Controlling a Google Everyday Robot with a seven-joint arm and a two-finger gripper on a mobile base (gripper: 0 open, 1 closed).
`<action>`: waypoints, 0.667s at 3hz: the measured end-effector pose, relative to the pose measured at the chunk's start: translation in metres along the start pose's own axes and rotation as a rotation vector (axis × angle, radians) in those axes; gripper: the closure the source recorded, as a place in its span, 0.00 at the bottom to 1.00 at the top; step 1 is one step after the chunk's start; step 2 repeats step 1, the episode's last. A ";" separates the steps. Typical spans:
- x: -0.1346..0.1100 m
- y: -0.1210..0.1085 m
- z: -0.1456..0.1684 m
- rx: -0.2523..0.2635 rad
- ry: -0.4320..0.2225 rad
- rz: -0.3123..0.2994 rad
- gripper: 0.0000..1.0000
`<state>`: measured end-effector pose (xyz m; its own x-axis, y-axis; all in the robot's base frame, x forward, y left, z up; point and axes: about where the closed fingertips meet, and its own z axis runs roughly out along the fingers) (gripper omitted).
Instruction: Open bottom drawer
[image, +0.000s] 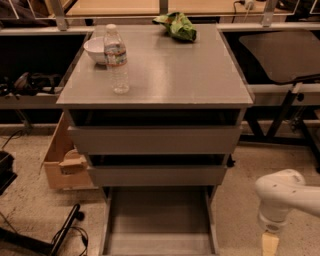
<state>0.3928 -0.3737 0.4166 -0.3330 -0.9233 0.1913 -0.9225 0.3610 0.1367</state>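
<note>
The bottom drawer (157, 220) of the grey cabinet stands pulled out towards me, and its bare grey tray shows below the two wider drawer fronts. Its front panel lies at the frame's lower edge. My gripper (270, 244) hangs from the white arm (287, 192) at the lower right. It is to the right of the open drawer, apart from it, and holds nothing that I can see.
A water bottle (116, 57), a white bowl (96, 49) and a green bag (177, 25) sit on the cabinet top (175, 75). A cardboard box (62, 162) stands at the cabinet's left. Cables and a black stand (55, 235) lie on the floor at the left. Table legs stand at the right.
</note>
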 end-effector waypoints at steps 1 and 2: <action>0.047 0.004 -0.079 0.064 -0.116 0.158 0.00; 0.047 0.004 -0.079 0.064 -0.116 0.158 0.00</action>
